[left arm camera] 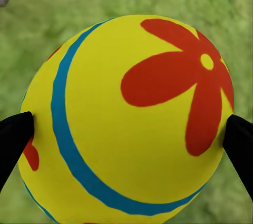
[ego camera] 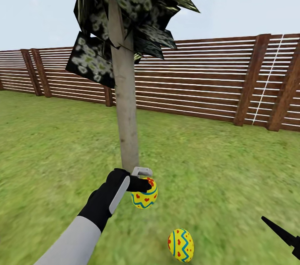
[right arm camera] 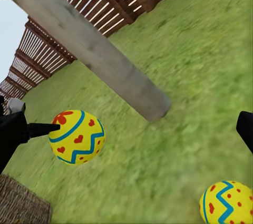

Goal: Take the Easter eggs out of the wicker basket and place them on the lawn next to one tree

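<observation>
My left gripper [ego camera: 143, 185] is shut on a yellow Easter egg [ego camera: 144, 196] with red flowers and blue bands, low over the lawn [ego camera: 216, 165] right in front of the tree's pale trunk [ego camera: 127, 123]. Its black fingertips [left arm camera: 13, 139] press both sides of the egg [left arm camera: 126, 124]. A second egg [ego camera: 181, 245] lies on the grass nearer to me and to the right. The right wrist view has the held egg [right arm camera: 77, 137], the lying egg [right arm camera: 229, 203], the trunk [right arm camera: 95, 50] and a corner of the wicker basket [right arm camera: 21, 205]. My right gripper [ego camera: 285, 238] hangs open at the lower right.
A brown slatted fence [ego camera: 208, 82] encloses the garden behind the tree. Dark speckled foliage [ego camera: 125, 3] hangs above the trunk. Open grass spreads left and right of the tree.
</observation>
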You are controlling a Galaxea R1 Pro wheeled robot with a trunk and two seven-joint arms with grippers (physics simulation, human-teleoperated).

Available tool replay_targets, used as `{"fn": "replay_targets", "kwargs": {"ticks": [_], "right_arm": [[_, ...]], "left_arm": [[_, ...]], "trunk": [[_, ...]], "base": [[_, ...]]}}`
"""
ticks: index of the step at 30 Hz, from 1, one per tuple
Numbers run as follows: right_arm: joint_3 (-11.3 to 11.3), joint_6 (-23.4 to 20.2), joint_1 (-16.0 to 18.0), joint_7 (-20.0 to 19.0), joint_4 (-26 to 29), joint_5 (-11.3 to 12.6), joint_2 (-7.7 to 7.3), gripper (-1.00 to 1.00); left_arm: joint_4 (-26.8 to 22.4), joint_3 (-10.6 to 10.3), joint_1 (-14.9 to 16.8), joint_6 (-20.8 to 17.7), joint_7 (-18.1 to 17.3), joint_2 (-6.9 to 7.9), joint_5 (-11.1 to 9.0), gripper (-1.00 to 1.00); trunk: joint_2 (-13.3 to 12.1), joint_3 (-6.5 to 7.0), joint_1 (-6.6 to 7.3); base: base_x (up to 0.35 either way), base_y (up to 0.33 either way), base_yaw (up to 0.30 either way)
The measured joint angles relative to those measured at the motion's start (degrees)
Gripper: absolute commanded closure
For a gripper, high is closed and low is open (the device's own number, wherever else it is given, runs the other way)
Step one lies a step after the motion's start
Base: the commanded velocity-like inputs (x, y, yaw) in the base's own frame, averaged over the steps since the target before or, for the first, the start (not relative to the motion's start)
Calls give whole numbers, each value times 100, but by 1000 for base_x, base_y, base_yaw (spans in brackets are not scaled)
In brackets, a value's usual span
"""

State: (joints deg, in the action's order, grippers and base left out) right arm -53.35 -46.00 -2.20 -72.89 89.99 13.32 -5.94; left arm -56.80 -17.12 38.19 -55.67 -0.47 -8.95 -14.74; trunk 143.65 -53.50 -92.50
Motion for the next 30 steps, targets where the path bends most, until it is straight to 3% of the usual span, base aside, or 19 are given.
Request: {"fn": "replay_targets", "kwargs": {"ticks": [7,30], "right_arm": [[0,0,-1,-2,1,0,-1,-100],[0,3,0,0,7,0,-3,-100]], "left_arm": [[-1,0,-1,6,0,7,-25,100],[160,0,-3,340,-8,-1,7,100]], "trunk": [[0,0,-1],[30,-509,-60]], "base": [[11,-4,0],[0,0,0]]}}
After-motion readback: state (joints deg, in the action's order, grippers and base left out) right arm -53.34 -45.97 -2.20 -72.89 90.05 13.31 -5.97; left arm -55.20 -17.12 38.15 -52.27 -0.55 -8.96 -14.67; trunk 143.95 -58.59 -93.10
